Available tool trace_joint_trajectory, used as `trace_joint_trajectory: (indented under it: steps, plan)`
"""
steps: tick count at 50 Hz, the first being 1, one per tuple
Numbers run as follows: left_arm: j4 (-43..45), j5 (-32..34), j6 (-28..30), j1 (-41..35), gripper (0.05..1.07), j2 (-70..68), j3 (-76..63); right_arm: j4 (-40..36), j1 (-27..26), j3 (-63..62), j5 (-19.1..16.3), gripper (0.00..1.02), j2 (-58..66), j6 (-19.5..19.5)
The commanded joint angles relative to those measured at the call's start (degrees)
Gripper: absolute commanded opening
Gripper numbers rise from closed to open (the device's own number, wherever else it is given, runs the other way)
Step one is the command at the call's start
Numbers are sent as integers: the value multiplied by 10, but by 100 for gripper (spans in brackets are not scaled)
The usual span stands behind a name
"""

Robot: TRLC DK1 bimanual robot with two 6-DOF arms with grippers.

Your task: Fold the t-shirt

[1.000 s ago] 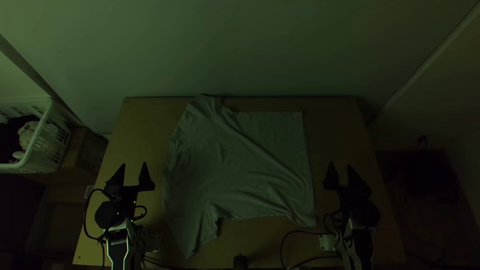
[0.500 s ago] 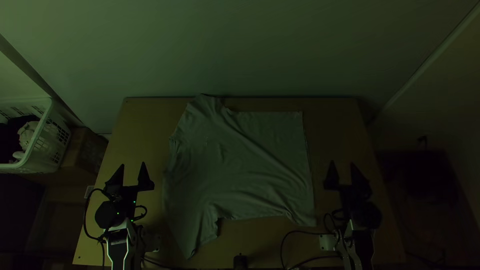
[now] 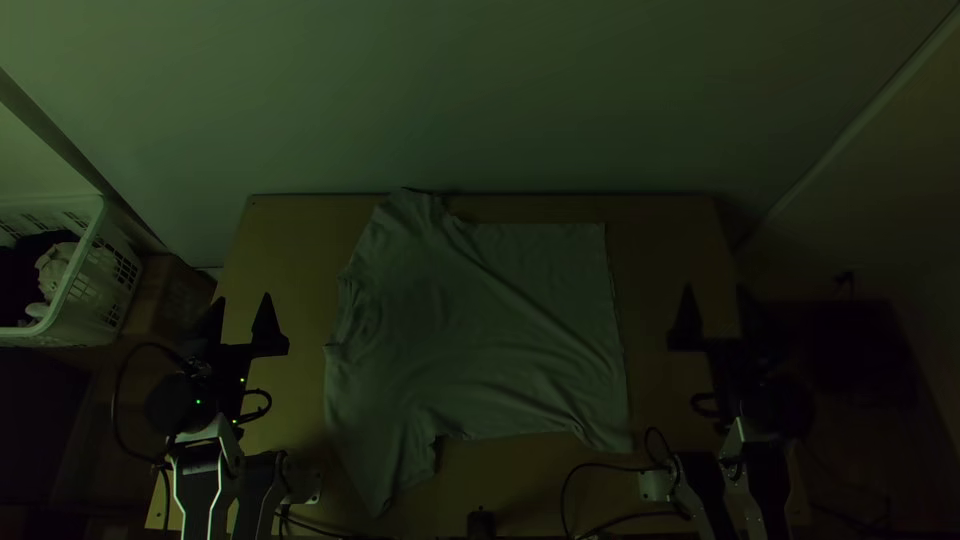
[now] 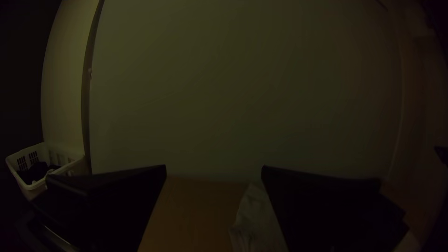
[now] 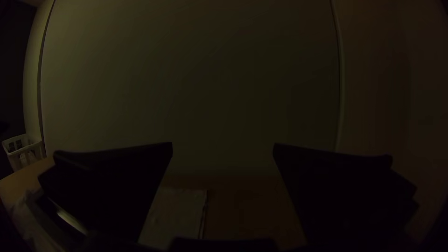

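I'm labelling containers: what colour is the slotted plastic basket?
The slotted plastic basket is white, clearest in the top view.

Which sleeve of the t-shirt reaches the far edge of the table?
The upper sleeve in the top view: it runs to the table's far edge, while the lower sleeve points toward the near side.

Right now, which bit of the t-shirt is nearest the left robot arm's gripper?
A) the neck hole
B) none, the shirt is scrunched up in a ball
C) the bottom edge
A: the shirt lies spread out on the table with its neck hole on the side by the left gripper, while its bottom edge is over on the side by the right gripper.
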Motion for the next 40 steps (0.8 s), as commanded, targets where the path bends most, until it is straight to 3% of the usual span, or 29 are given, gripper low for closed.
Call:
trace_joint_trajectory:
  steps: [1, 20, 40]
  plan:
    - [-3, 6, 10, -7, 103, 64, 84, 9, 4, 71, -2, 99, 66, -17]
    - [-116, 7, 26, -47, 103, 323, 367, -37, 20, 274, -3, 99, 271, -18]
    - [-202, 7, 17, -84, 103, 527, 588, -162, 40, 485, -3, 99, 454, -13]
